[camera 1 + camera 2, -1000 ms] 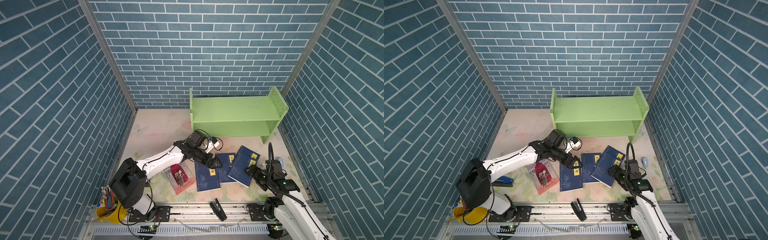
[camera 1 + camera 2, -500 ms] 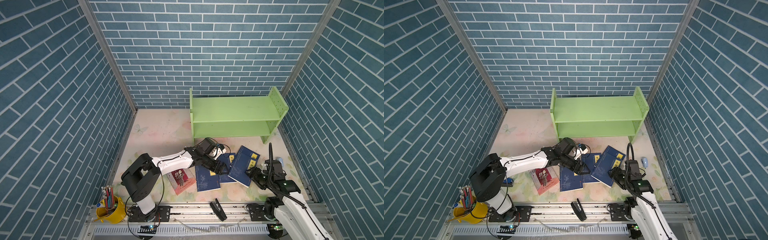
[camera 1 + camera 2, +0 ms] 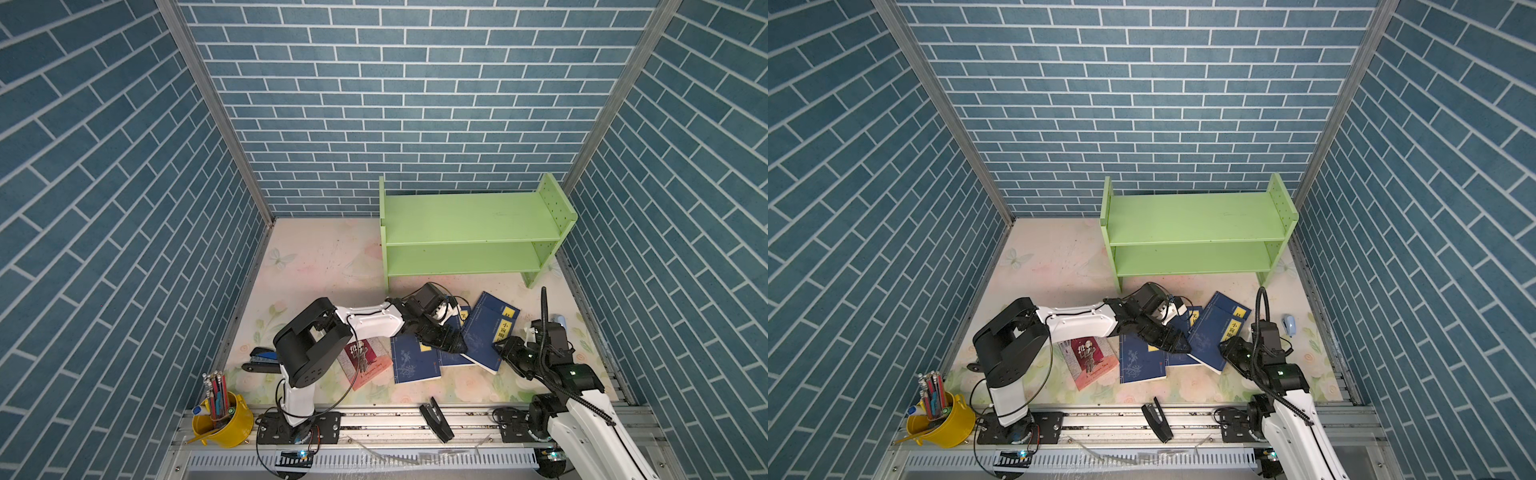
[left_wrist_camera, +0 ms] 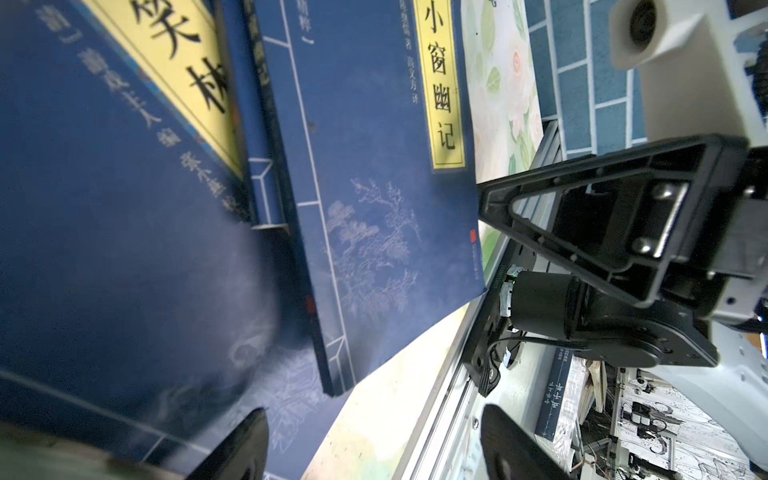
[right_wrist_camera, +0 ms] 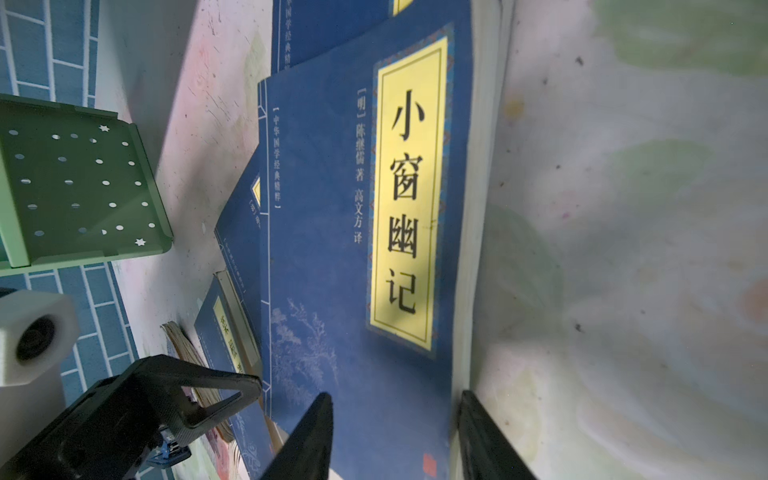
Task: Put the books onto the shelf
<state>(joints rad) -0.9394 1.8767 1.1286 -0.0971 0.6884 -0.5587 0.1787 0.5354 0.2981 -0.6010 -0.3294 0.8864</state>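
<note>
1. Since a second back, my left gripper (image 3: 451,341) has come down lower over the blue pile. My right fingers have drawn closer together. The books themselves haven't budged.
2. Left side: my fingers are spread wide with nothing between them, low over the middle blue book (image 4: 104,249). The spine edge of the top blue book (image 5: 353,249) sits just past my fingertips.
3. On my right gripper (image 5: 395,440) the jaws stand roughly halfway apart, straddling the near corner of that top blue book. One finger is over the cover, the other is off the page edge above the mat (image 3: 316,266). I'm not pinching it yet, as far as I can see.
4. The shelf (image 3: 465,216) is well beyond both sets of fingertips, and both tiers are bare. Every book I can see lies flat on the mat in front of it.
5. My take on doing this bit right:
   - Get the outer right finger under the page edge before closing, or I'll just scrape the cover.
   - Use the left fingers to pin the book underneath so the pile doesn't slide away from the right ones.
   - Bite deep past the corner, because a thin paperback will probably flop and fan open.
   - Lift slowly and tip it upright before heading shelfward.
</note>
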